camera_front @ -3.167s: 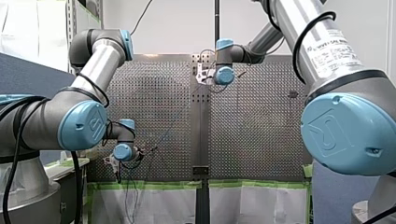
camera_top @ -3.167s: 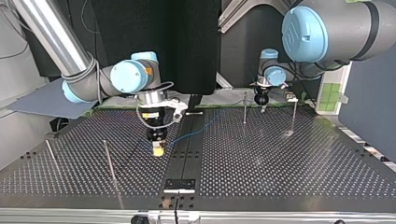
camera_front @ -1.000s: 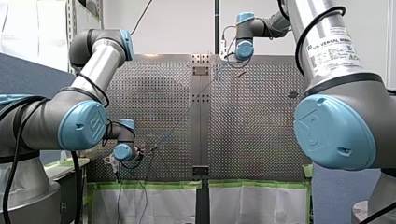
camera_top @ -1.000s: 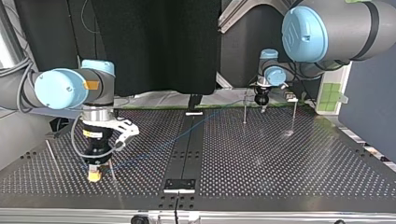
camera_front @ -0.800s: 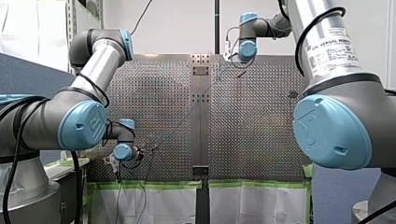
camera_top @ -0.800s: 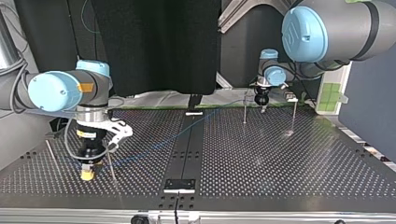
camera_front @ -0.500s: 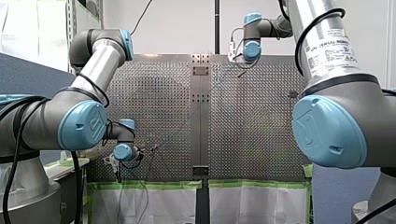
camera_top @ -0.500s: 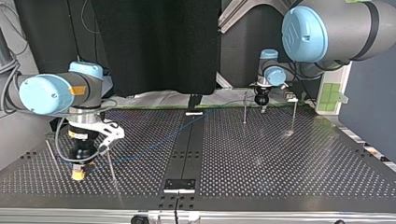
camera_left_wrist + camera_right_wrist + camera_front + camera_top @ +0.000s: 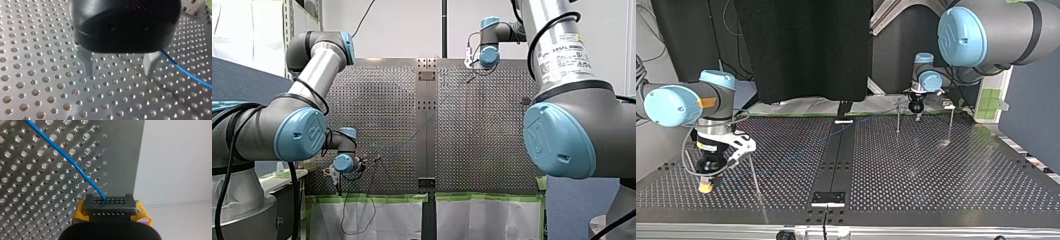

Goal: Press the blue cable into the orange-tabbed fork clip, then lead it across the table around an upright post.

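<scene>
Two grippers and one cable, listed from the front view's near edge to its far edge.

Near: my left gripper (image 9: pixel 118 73) hangs just above the table (image 9: pixel 37 82). Its metal fingers are spread with nothing between them. The cable (image 9: pixel 185 71) passes close beside one finger; I cannot tell whether they touch. I cannot make out the fork clip.

Middle: the cable crosses the table in a nearly straight diagonal.

Far: my right gripper (image 9: pixel 109 206) has its yellow pads clamped on a dark block from which the cable runs. It stands just beside a post (image 9: pixel 754 175), on the top view's left of it. I cannot tell which side of the post the cable runs.

Handling, as I judge it: the cable is thin, light and limp, with a smooth jacket that may slide through the pads. I would grip it close to the stretch being routed and keep gentle tension so that it wraps the post without sagging.
</scene>
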Robot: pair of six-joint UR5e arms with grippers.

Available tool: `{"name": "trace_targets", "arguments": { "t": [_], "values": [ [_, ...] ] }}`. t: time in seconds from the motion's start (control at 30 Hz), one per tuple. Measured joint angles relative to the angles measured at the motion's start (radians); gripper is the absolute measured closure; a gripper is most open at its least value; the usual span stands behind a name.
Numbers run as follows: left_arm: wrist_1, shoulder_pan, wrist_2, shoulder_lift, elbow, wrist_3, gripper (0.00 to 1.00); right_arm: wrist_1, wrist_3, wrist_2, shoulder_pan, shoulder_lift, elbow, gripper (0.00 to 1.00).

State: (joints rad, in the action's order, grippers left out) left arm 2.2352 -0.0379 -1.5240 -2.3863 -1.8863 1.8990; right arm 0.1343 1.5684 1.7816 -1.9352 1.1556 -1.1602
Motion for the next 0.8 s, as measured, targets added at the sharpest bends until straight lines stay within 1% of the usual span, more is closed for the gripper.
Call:
{"name": "trace_targets", "arguments": {
  "t": [0.13,0.3,0.5,0.8],
  "values": [
    [0.000,0.000,0.000,0.000,0.000,0.000,0.00,-0.001,0.003,-0.003,0.012,-0.011,-0.001,0.99],
    [0.000,0.000,0.000,0.000,0.000,0.000,0.00,-0.001,0.002,-0.003,0.018,-0.014,-0.011,0.99],
    [0.000,0.000,-0.001,0.000,0.000,0.000,0.00,0.003,-0.003,0.000,0.021,-0.016,-0.048,0.99],
    [0.000,0.000,-0.002,0.000,0.000,0.000,0.00,0.013,-0.003,-0.003,0.037,-0.029,-0.123,0.99]
  ]
}}
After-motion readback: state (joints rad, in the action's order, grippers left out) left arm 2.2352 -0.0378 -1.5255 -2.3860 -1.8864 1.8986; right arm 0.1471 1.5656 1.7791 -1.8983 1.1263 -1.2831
